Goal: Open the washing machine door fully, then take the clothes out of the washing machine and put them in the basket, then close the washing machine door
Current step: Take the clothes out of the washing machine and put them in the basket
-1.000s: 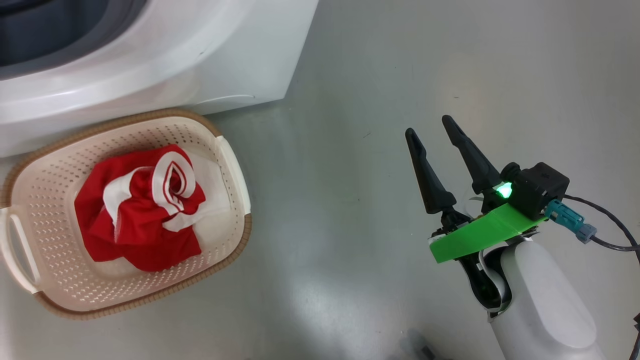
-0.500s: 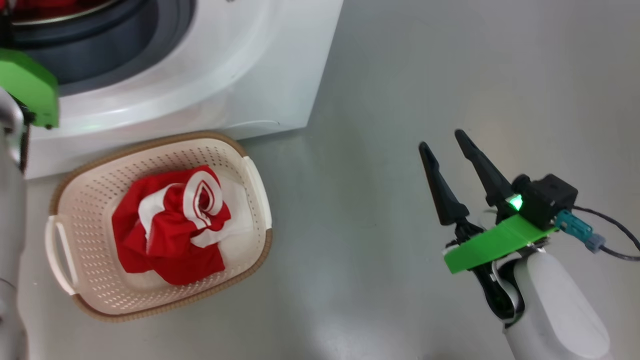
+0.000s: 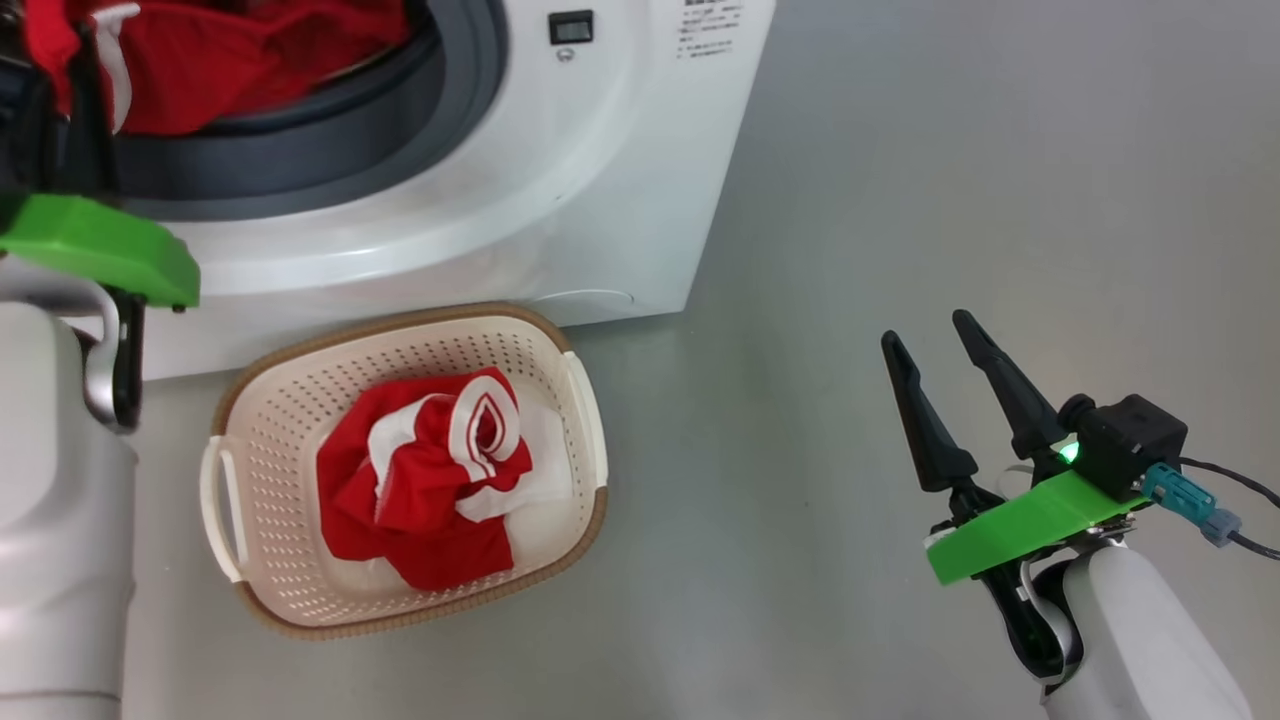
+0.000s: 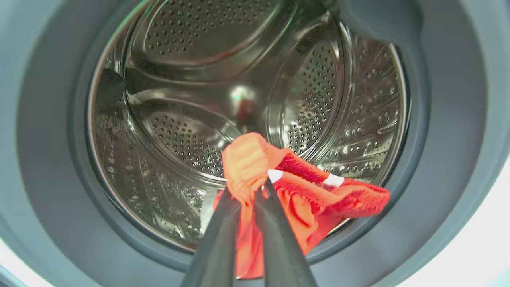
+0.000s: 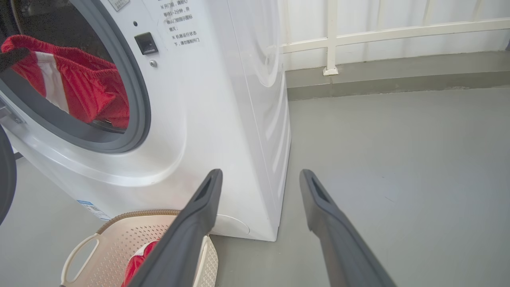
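The washing machine [image 3: 560,170] stands with its mouth uncovered. My left gripper [image 4: 250,190] is shut on a red garment with white trim [image 4: 314,191] at the lower lip of the steel drum [image 4: 187,99], and the cloth hangs over the grey gasket [image 4: 51,159]. In the head view that gripper [image 3: 62,90] is at the top left beside the red clothes [image 3: 240,60]. More red-and-white clothes [image 3: 420,490] lie in the basket [image 3: 592,500] on the floor before the machine. My right gripper [image 3: 925,330] hovers open over the floor at the right, holding nothing. A dark curved edge of the washing machine door [image 5: 6,175] shows at the far left.
Grey floor [image 3: 900,150] stretches to the right of the machine. A white railing and low kerb [image 5: 330,52] run behind it. A cable [image 3: 1240,490] trails from my right wrist. The basket [image 5: 115,239] sits close against the machine's front.
The head camera has swung up and left, bringing the machine's mouth, my left arm and the gripped red garment into view. The right gripper stays open over the floor.
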Motion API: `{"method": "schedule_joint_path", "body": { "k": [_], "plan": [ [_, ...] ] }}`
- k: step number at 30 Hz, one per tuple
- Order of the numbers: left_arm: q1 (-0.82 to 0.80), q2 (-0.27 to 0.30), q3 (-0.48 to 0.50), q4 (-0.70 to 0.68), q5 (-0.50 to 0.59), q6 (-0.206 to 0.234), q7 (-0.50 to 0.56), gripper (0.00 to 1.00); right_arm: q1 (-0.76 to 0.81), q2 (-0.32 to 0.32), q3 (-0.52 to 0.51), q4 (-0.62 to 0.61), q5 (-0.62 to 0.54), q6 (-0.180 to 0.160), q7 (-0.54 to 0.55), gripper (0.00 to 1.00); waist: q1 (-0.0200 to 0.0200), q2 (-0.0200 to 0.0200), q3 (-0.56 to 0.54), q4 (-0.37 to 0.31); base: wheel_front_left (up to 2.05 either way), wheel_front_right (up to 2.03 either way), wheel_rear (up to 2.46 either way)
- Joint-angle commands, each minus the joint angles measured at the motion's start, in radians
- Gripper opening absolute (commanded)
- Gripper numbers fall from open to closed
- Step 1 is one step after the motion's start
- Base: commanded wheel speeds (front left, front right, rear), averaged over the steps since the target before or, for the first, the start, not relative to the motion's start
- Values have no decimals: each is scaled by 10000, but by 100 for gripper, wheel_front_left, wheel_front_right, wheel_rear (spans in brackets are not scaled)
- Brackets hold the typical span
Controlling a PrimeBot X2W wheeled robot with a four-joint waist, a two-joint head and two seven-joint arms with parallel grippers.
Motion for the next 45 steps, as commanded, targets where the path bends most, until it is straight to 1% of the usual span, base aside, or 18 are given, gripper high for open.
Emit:
{"method": "schedule_joint_path", "body": {
  "k": [1,9,16,22,27,29,31,39,45],
  "plan": [
    [258,370,353,-701,-112,-46,-90,0,276,-62,112,-245,-113,16,-49,100,0,-1,-208,199,0,0,0],
    [2071,91,1137,-3595,-360,-55,-90,0,470,-196,-10,-281,-105,16,-49,100,0,-1,-450,438,0,0,0],
    [3570,-413,1666,-5997,-383,-12,-91,0,540,-239,-44,-273,-116,16,-49,100,0,-1,-549,558,0,0,0],
    [4690,-808,1879,-7607,-306,35,-91,0,613,-266,-59,-277,-96,16,-49,100,0,-1,-626,606,0,0,0],
    [5524,-1147,1906,-8672,-281,60,-91,0,646,-247,-79,-298,-103,16,-49,100,0,-1,-632,633,0,0,0],
    [5876,-1299,1780,-8791,-263,68,-91,0,653,-227,-84,-301,-105,16,-49,100,0,-1,-616,640,0,0,0],
    [6287,-1476,1588,-8588,-309,62,-91,0,616,-195,-67,-305,-103,16,-49,100,0,-1,-555,629,0,0,0],
    [6649,-1733,1061,-7551,-428,-36,-91,0,517,-187,-92,-343,-82,16,-49,100,0,-1,-375,570,0,0,0],
    [6564,-1813,800,-5991,-375,-79,-91,0,432,-132,-56,-373,-94,16,-49,100,0,-1,-200,427,0,0,0]
  ]
}}
